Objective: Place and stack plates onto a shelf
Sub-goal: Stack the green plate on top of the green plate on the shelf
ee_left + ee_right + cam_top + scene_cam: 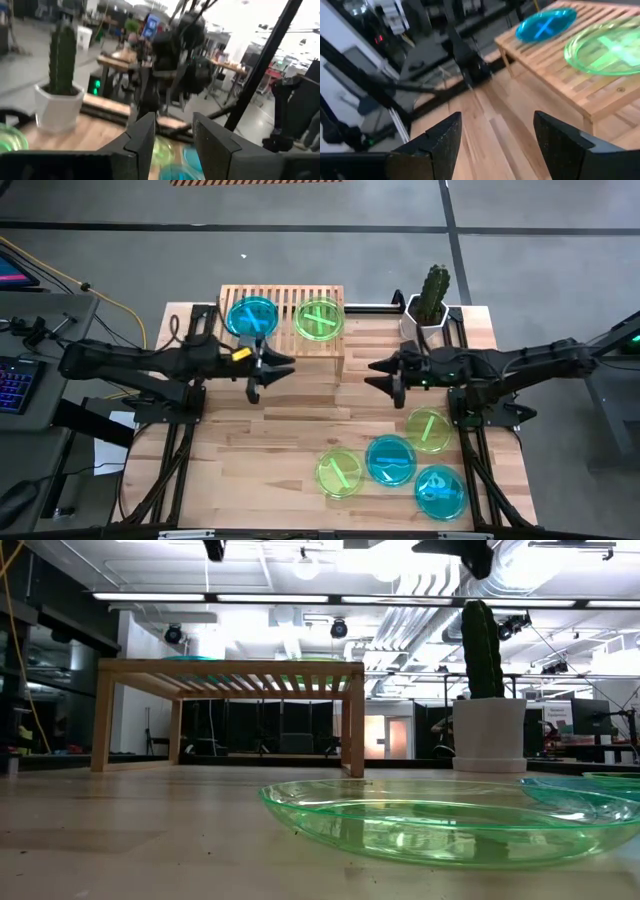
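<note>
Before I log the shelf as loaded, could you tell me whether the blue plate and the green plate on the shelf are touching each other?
Apart. The high view shows bare slats of the shelf between the blue plate and the green plate.

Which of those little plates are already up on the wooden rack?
Two: one blue plate and one green plate, side by side on the shelf. The other four plates visible lie on the table, nearer the right gripper.
</note>
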Robot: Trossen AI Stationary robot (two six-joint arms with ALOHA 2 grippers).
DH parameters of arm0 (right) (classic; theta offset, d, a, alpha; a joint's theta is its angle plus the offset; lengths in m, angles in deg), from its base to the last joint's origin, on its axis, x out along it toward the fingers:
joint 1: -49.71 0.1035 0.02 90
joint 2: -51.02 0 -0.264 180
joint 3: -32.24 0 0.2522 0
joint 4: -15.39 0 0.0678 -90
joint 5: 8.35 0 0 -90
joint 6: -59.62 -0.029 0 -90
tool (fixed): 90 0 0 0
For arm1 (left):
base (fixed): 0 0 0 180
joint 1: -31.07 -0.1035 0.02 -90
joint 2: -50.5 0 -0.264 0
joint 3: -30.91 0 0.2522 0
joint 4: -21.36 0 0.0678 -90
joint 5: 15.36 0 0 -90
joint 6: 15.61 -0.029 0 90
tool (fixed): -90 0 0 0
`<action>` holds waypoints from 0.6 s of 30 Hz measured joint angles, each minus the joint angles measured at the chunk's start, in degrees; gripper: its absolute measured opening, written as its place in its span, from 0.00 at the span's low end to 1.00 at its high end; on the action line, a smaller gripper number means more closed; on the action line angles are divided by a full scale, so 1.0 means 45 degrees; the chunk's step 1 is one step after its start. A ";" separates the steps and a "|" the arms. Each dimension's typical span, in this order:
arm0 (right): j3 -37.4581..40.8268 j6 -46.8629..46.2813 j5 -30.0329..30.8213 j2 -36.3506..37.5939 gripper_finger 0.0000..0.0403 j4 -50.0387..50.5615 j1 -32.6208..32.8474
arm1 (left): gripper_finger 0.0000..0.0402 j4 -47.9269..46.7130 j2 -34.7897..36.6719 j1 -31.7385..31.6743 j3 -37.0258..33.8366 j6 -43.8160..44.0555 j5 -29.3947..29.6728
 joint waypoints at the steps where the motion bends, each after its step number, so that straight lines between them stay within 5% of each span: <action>1: 0.0086 -0.0039 0.0221 0.0173 0.57 -0.0075 0.0041 | 0.30 0.0133 -0.0177 -0.0001 -0.0009 0.0181 -0.0002; 8: 0.0131 0.0524 0.0870 0.0704 0.57 -0.0050 -0.0017 | 0.30 0.0374 -0.0925 0.0041 -0.0009 0.1860 -0.0174; 18: 0.0131 0.0893 0.0927 0.0652 0.57 0.0738 -0.0017 | 0.30 -0.1582 -0.4395 0.2235 -0.0004 0.7965 -0.2502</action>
